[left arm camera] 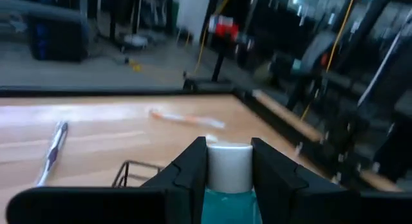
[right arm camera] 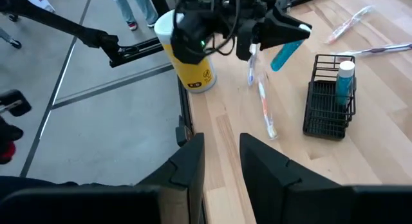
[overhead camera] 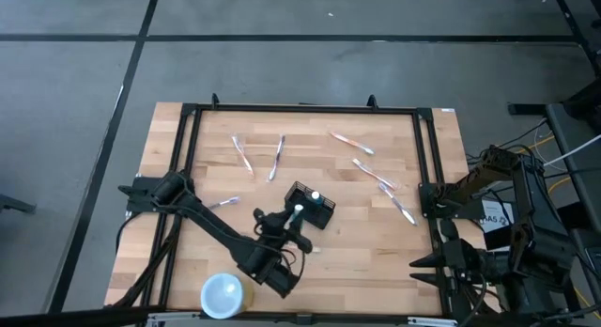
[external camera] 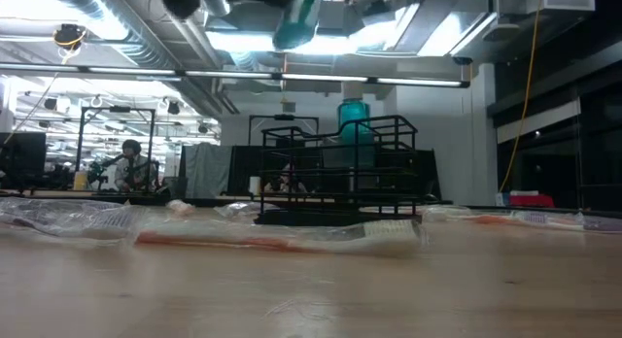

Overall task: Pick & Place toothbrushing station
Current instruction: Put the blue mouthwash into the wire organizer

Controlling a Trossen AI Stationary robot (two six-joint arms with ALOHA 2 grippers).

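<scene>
The black wire caddy [overhead camera: 311, 205] stands on the table's middle, with one teal white-capped tube [right arm camera: 346, 79] upright in it. It also shows in the low view [external camera: 340, 173]. My left gripper [overhead camera: 295, 220] is just on the near side of the caddy, above the table. It is shut on a second teal tube with a white cap [left arm camera: 228, 169]. My right gripper [right arm camera: 222, 159] is open and empty, off the table's right near corner [overhead camera: 427, 261]. My left gripper pinches the teal tube's white cap between its two fingertips [left arm camera: 193, 169], with the teal body hanging below. The fingers come from the table's near side and lie across the tube. The tube [right arm camera: 286, 53] is tilted and lifted clear of the table.
A round yellow tub with a white top [overhead camera: 223, 294] stands at the near edge, left of the left arm. Several wrapped toothbrushes lie about: two at the far left [overhead camera: 258, 156], some at the far right [overhead camera: 376, 174], one near the caddy [right arm camera: 264, 105]. A black frame [overhead camera: 300, 108] rims the table.
</scene>
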